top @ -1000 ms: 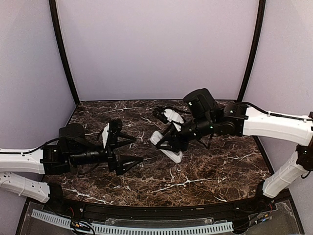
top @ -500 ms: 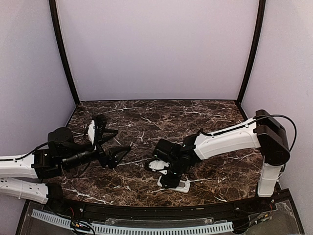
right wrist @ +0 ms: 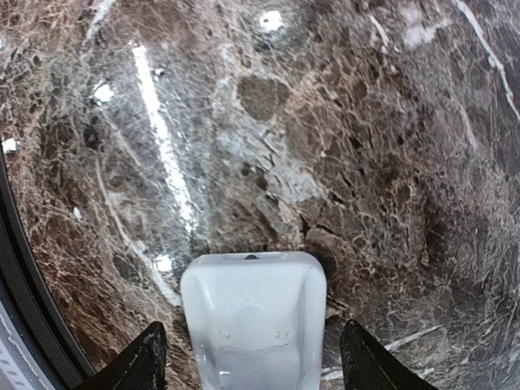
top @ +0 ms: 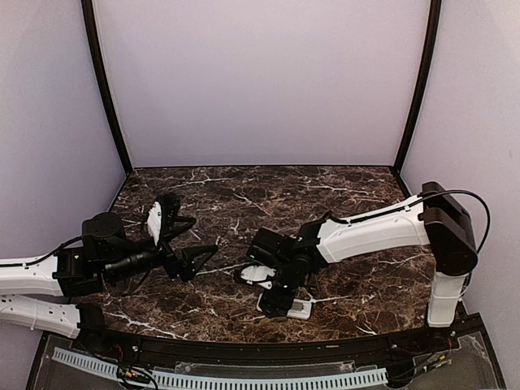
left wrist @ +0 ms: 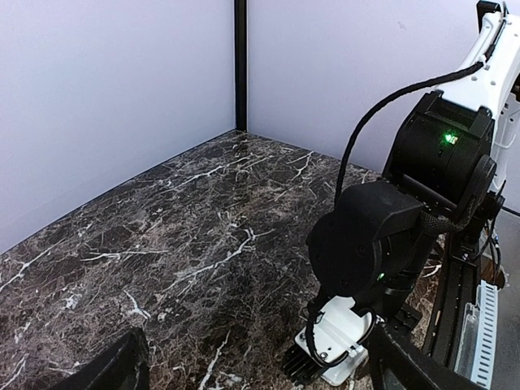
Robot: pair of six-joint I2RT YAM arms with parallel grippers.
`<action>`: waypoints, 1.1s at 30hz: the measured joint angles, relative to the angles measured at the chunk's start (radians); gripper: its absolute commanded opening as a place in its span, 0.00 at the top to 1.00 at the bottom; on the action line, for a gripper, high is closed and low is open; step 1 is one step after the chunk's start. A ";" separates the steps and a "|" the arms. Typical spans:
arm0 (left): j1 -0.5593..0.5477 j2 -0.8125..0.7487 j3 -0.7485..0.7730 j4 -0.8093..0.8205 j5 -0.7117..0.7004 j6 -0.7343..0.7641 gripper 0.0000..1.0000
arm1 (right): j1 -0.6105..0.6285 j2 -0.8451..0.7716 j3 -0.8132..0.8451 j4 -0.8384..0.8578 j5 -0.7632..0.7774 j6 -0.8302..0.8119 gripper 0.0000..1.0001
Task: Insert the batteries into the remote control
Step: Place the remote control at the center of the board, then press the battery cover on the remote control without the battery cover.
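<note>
One remote control (right wrist: pixel 253 313), one left hand (top: pixel 205 234), one right hand (right wrist: pixel 252 361), both spread

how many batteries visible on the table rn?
0. None shows on the table in any view. Some may be hidden under the right gripper or inside the remote control lying between its fingers.

Dark marble table (top: pixel 366 284) enclosed by lilac walls (top: pixel 260 81).

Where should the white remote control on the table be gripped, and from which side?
Probably across its narrow width, by the two long edges, from straight above: the remote control lies flat on the table, both edges free. The right hand hangs over it, open.
</note>
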 measured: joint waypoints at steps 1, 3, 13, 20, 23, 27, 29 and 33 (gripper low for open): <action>0.000 0.001 0.000 0.000 0.000 0.000 0.07 | 0.000 -0.001 0.011 -0.005 -0.004 -0.003 0.27; 0.000 0.003 0.000 0.000 0.001 0.001 0.07 | 0.001 -0.010 0.025 -0.005 -0.014 -0.003 0.27; 0.000 0.008 0.000 0.000 0.002 0.007 0.07 | -0.037 -0.229 0.023 0.002 -0.024 0.139 1.00; 0.000 0.012 0.000 0.000 0.002 0.009 0.07 | -0.065 -0.211 -0.095 -0.023 -0.034 0.292 1.00; 0.000 0.019 0.000 0.000 0.002 0.012 0.07 | -0.065 -0.200 -0.121 -0.039 -0.037 0.325 1.00; 0.000 0.020 0.000 0.000 0.002 0.013 0.07 | -0.065 -0.200 -0.121 -0.042 -0.041 0.338 1.00; 0.000 0.020 0.000 0.000 0.002 0.013 0.07 | -0.065 -0.200 -0.121 -0.045 -0.046 0.338 1.00; 0.000 0.020 0.000 0.000 0.002 0.013 0.07 | -0.065 -0.200 -0.121 -0.041 -0.063 0.341 1.00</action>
